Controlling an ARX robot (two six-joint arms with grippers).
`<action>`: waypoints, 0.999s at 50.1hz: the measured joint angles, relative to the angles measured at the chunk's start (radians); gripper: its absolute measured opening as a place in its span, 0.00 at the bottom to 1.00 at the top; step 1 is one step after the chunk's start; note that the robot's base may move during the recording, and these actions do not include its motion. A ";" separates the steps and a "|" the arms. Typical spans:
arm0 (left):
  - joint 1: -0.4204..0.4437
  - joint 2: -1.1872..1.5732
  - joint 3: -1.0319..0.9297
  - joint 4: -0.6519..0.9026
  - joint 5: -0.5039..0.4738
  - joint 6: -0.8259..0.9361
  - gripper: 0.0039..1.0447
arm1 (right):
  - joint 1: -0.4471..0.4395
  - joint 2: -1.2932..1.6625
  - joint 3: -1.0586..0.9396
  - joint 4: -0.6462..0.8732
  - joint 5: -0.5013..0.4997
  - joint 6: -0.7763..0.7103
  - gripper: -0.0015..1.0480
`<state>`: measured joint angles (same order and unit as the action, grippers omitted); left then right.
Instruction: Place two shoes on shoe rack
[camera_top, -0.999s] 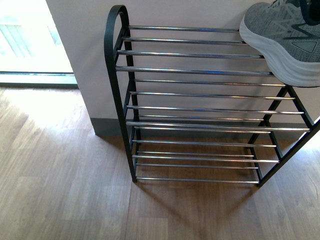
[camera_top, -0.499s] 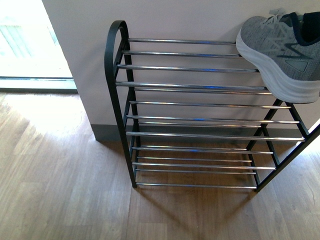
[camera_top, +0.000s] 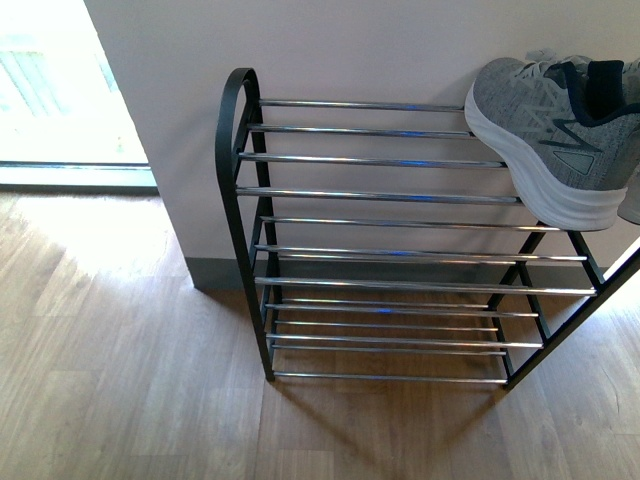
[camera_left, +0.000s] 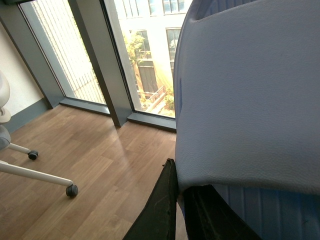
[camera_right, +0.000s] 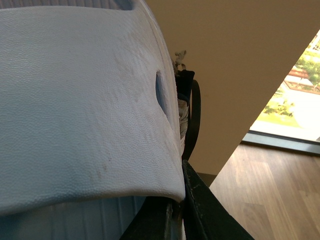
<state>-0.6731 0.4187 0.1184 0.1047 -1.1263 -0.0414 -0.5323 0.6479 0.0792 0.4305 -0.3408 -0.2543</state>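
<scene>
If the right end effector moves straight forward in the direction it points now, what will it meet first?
The right end effector would probably meet the shoe rack's black side frame, beside the grey sneaker's heel; depth is unclear. The light blue slide it holds may touch first.

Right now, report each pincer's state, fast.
Left pincer: closed on the edge of a light blue slide.
Right pincer: closed on the edge of a second light blue slide.
</scene>
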 joint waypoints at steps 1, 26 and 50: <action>0.000 0.000 0.000 0.000 -0.001 0.000 0.02 | 0.000 0.000 0.000 0.000 0.000 0.000 0.02; 0.000 0.000 0.000 0.000 0.000 0.000 0.02 | 0.102 0.306 0.202 0.271 -0.007 0.108 0.02; 0.000 0.000 0.000 0.000 0.000 0.000 0.02 | 0.445 0.510 0.401 0.253 0.222 0.056 0.02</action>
<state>-0.6731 0.4187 0.1184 0.1047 -1.1267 -0.0414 -0.0872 1.1584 0.4797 0.6830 -0.1188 -0.1982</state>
